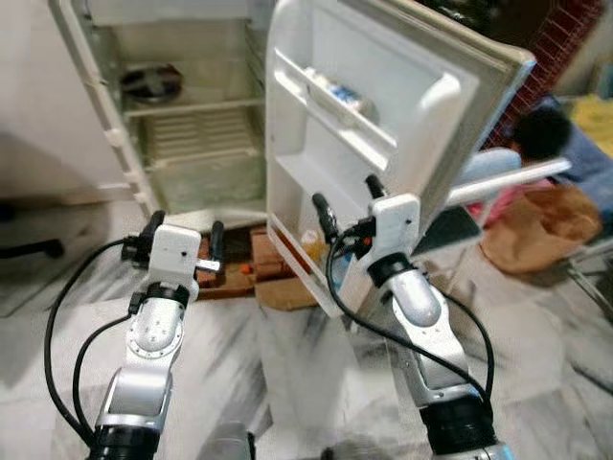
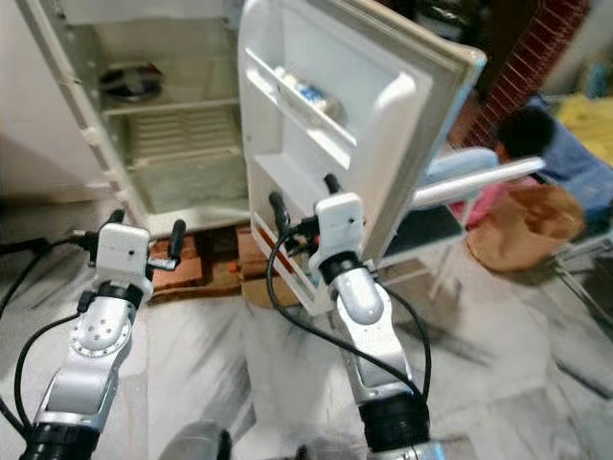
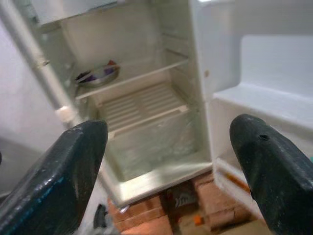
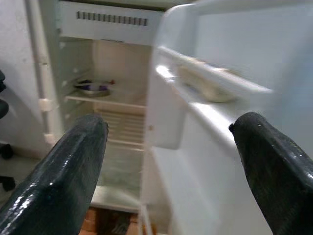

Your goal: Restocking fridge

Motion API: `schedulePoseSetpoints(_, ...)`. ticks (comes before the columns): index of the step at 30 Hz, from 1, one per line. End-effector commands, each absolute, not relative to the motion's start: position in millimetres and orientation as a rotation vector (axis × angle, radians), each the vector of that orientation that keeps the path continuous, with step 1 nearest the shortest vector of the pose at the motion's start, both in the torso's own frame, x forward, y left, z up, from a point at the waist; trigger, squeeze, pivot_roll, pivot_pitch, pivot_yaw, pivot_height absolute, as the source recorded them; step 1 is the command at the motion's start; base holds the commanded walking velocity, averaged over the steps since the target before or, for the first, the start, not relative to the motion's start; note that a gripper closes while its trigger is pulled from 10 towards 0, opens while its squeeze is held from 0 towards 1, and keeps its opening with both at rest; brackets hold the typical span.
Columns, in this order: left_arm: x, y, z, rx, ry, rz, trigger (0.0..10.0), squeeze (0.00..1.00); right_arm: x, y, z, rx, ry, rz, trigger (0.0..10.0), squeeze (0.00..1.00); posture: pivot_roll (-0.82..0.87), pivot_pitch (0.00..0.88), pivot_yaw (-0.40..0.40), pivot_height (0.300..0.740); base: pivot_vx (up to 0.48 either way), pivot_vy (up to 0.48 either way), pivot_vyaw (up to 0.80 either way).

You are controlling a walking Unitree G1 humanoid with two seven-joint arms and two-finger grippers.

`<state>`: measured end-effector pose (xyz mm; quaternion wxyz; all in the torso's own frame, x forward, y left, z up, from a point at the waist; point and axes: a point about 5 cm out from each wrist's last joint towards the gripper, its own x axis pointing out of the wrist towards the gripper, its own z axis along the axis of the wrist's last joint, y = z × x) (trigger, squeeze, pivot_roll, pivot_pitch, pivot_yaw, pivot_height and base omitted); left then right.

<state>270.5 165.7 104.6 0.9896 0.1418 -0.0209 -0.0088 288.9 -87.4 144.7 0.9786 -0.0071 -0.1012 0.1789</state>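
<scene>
Grey-veined marble floor [image 1: 287, 364] stretches under me, and on it stands one small white fridge [image 1: 144, 144] propped on red bricks [image 1: 273, 251], its white moulded door [image 1: 383, 125] swung wide open toward me. I count two wire-and-glass shelves inside the cabinet: the upper one carries a single round steel dish [image 1: 151, 81] with something dark in it, and below it sits a ribbed crisper cover [image 1: 201, 134]. The door has three racks; one blue-and-white bottle [image 1: 347, 98] lies in the upper rack, and one small yellow-capped bottle [image 1: 311, 244] stands in the lowest rack, just beside my right fingers.

My left pincer [image 1: 184, 240] hovers low before the cabinet's bottom edge, its two black fingers [image 3: 54, 181] spread wide apart with nothing between them; through the gap I see the open cabinet. My right pincer [image 1: 347, 206] is raised in front of the door's inner face, near the lower racks, its fingers [image 4: 274, 166] likewise spread and holding nothing.

To my right, behind the open door, one white-framed chair [image 1: 498, 187] stands, and a person in pink [image 1: 565, 144] crouches beside one crumpled brown paper bag [image 1: 541, 225]. The door does not block my right side from the cabinet.
</scene>
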Motion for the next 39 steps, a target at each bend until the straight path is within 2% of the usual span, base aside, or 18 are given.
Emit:
schedulePoseSetpoints(1,269.8,156.2,105.9,0.246,-0.050,-0.043,10.0,0.00,289.8,-96.5,141.2,-0.024,-0.184,0.349,10.0,0.00,0.06,0.070,-0.080,0.740,0.000,0.000,0.00)
schedulePoseSetpoints(6,267.4,157.6,106.0,0.245,-0.048,-0.047,10.0,0.00,284.7,-93.2,136.6,-0.015,-0.157,0.420,10.0,0.00,0.06,0.070,-0.079,0.740,0.000,0.000,0.00)
schedulePoseSetpoints(9,265.9,157.7,105.8,0.241,-0.047,-0.055,10.0,0.00,272.1,-87.0,126.1,0.003,-0.091,0.551,10.0,0.00,0.06,0.069,-0.079,0.740,0.000,0.000,0.00)
schedulePoseSetpoints(11,264.7,158.2,106.0,0.241,-0.047,-0.060,10.0,0.00,251.4,-86.1,106.5,0.020,0.045,0.698,10.0,0.00,0.06,0.069,-0.078,0.740,0.000,0.000,0.00)
schedulePoseSetpoints(12,264.7,158.2,106.0,0.241,-0.047,-0.060,10.0,0.00,251.4,-86.1,106.5,0.020,0.045,0.698,10.0,0.00,0.06,0.069,-0.078,0.740,0.000,0.000,0.00)
schedulePoseSetpoints(14,263.3,159.4,105.4,0.242,-0.043,-0.061,10.0,0.00,238.4,-93.6,90.5,-0.016,0.145,0.750,10.0,0.00,0.06,0.071,-0.075,0.740,0.000,0.000,0.00)
schedulePoseSetpoints(16,261.6,160.8,104.5,0.251,-0.035,-0.060,10.0,0.00,237.2,-103.4,80.6,-0.053,0.203,0.719,10.0,0.00,0.06,0.073,-0.072,0.740,0.000,0.000,0.00)
schedulePoseSetpoints(19,257.6,166.9,102.3,0.279,-0.015,-0.038,10.0,0.00,242.2,-118.2,74.1,-0.107,0.228,0.655,10.0,0.00,0.06,0.076,-0.069,0.740,0.000,0.000,0.00)
schedulePoseSetpoints(20,253.3,175.2,99.2,0.294,0.008,-0.009,10.0,0.00,254.3,-130.2,73.0,-0.161,0.225,0.559,10.0,0.00,0.06,0.079,-0.067,0.740,0.000,0.000,0.00)
schedulePoseSetpoints(25,242.1,197.0,86.5,0.283,0.113,0.086,10.0,0.00,279.7,-151.6,78.9,-0.240,0.208,0.373,10.0,0.00,0.08,0.086,-0.067,0.740,0.000,0.000,0.00)
schedulePoseSetpoints(30,214.3,226.7,56.7,0.208,0.362,0.206,10.0,0.00,296.3,-163.7,90.9,-0.256,0.186,0.271,10.0,0.00,0.10,0.091,-0.070,0.740,0.000,0.000,0.00)
schedulePoseSetpoints(34,200.0,228.0,45.0,0.210,0.450,0.165,10.0,0.00,301.8,-157.9,100.5,-0.208,0.131,0.320,10.0,0.00,0.11,0.092,-0.072,0.740,0.000,0.000,0.00)
schedulePoseSetpoints(35,192.2,225.3,36.2,0.203,0.518,0.125,10.0,0.00,301.6,-146.3,109.8,-0.123,0.083,0.433,10.0,0.00,0.12,0.089,-0.071,0.740,0.000,0.000,0.00)
schedulePoseSetpoints(39,184.7,223.9,28.4,0.183,0.575,0.094,10.0,0.00,294.1,-129.1,121.5,0.012,0.046,0.630,10.0,0.00,0.12,0.085,-0.071,0.740,0.000,0.000,0.00)
